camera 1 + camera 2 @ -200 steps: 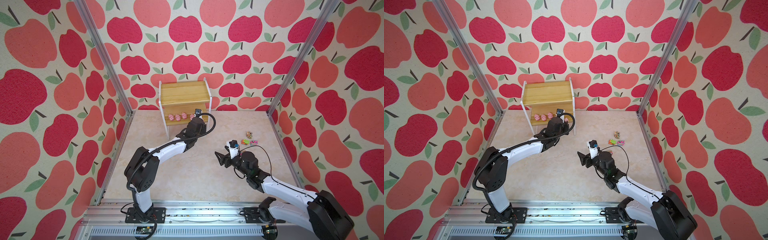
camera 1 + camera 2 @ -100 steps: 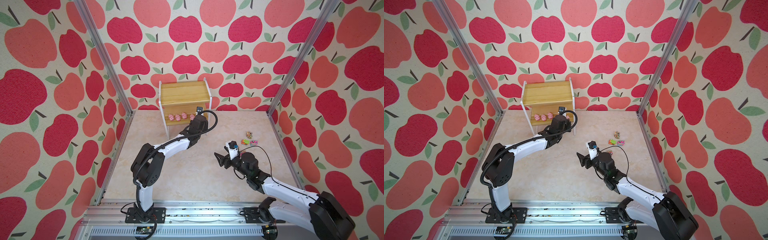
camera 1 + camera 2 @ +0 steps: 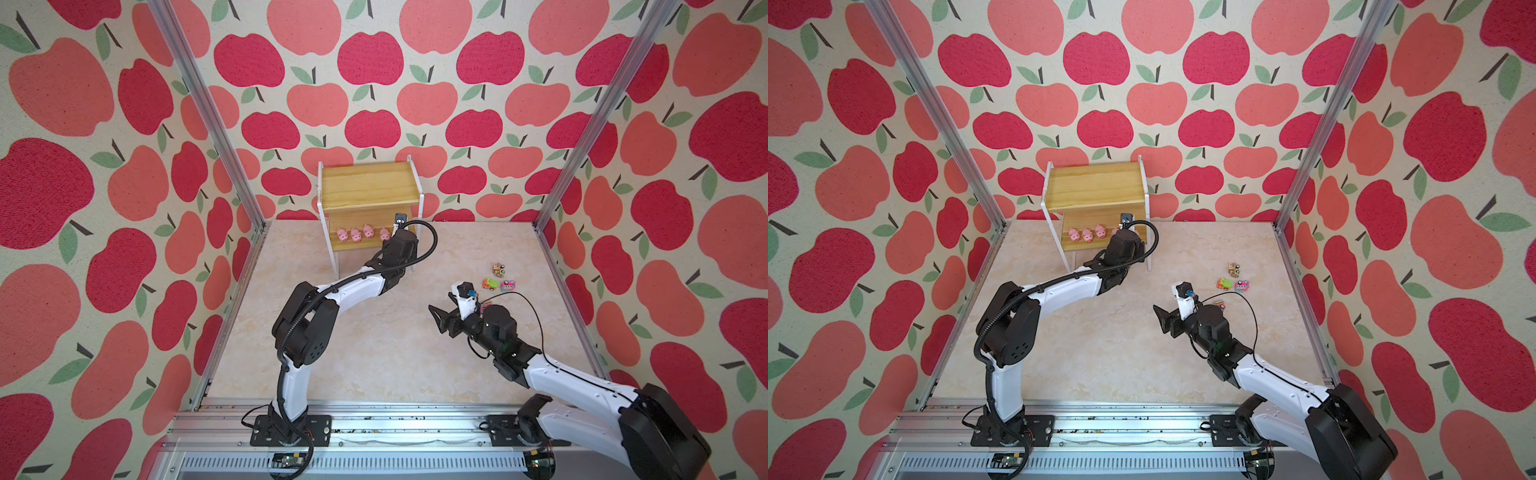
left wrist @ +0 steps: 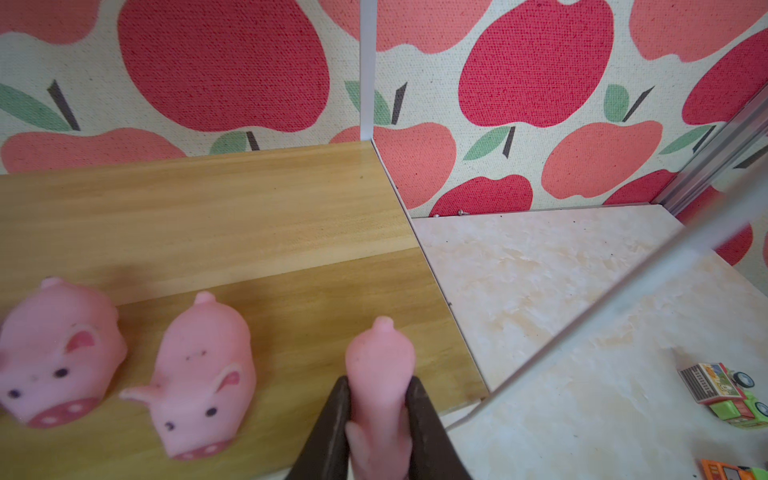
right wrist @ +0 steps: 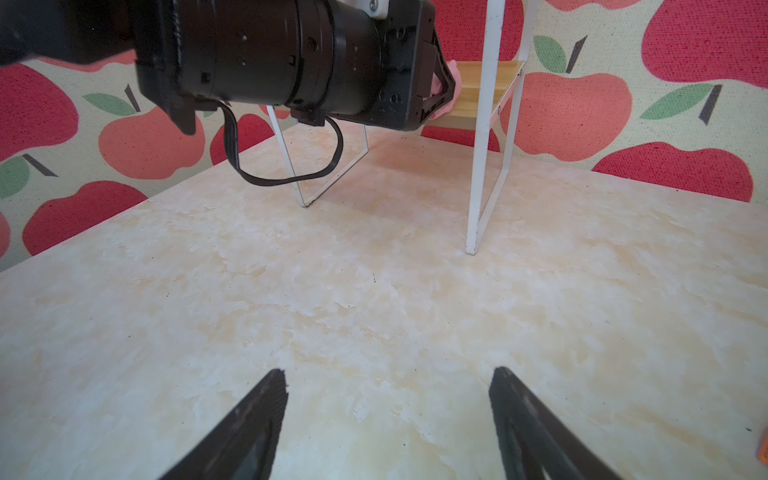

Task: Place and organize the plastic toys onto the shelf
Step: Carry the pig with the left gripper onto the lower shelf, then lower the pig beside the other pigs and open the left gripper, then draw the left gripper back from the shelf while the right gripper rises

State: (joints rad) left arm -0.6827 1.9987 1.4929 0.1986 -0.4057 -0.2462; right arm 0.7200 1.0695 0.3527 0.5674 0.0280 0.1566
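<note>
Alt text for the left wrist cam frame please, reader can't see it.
The left end effector is shut on a pink pig at the wooden shelf, next to two more pigs standing there. Beyond its edge, toy trucks sit on the marbled table, with an apple-print wall behind.

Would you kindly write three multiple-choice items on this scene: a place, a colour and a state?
1. Where are the toy trucks? A top board; B table; C lower board.
2. What colour is the toy in the left claw? A green; B orange; C pink.
3. How is the right claw? A open, empty; B shut on a truck; C shut on a pig.
Answers: B, they lie on the table; C, a pink pig is pinched there; A, it stands wide with nothing inside.
</note>
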